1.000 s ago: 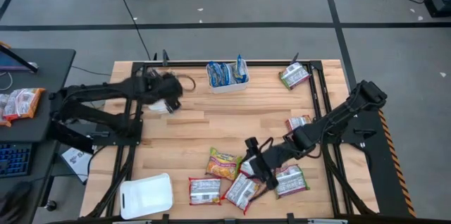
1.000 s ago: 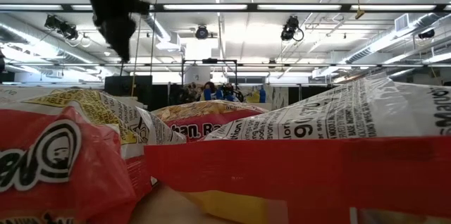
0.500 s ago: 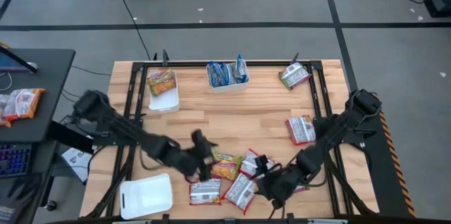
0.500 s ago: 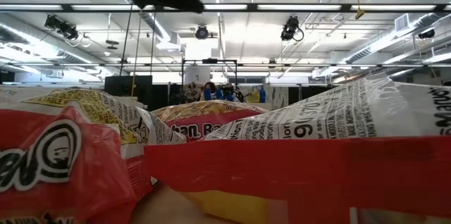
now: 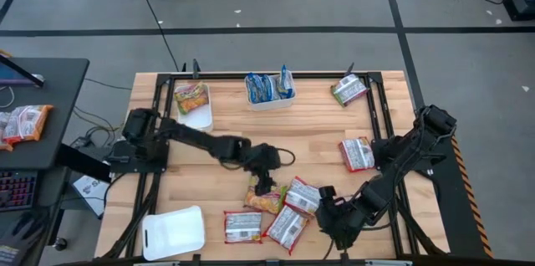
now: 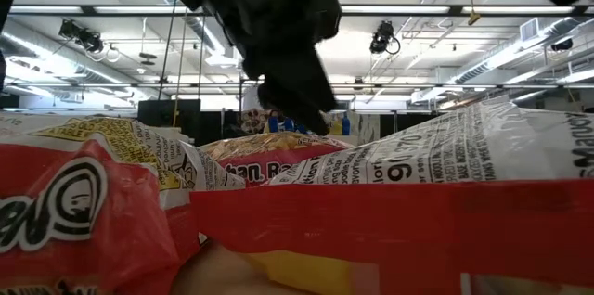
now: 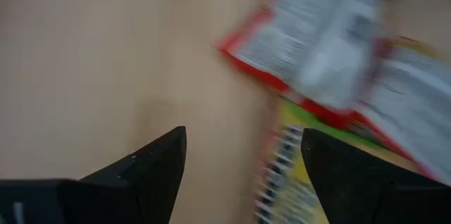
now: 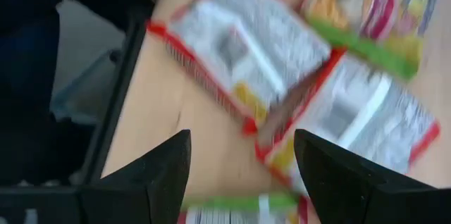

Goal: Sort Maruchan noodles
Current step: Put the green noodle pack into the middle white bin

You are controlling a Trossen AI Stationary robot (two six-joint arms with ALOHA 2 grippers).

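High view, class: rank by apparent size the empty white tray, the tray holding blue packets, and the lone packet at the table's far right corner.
1. Empty white tray, largest.
2. Tray holding blue packets.
3. Lone corner packet, smallest.

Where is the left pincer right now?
High view: the left pincer is open above the table's middle, over the green-yellow packet heading the front pile.

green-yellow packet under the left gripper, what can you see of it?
The green-yellow packet is a flat crinkly plastic wrapper, yellow-orange with a green edge, lying tilted on the wooden table near the front middle. A red-white packet overlaps its right edge. The left gripper is just above its upper edge, fingers open; contact can't be confirmed. The left wrist view shows part of it.
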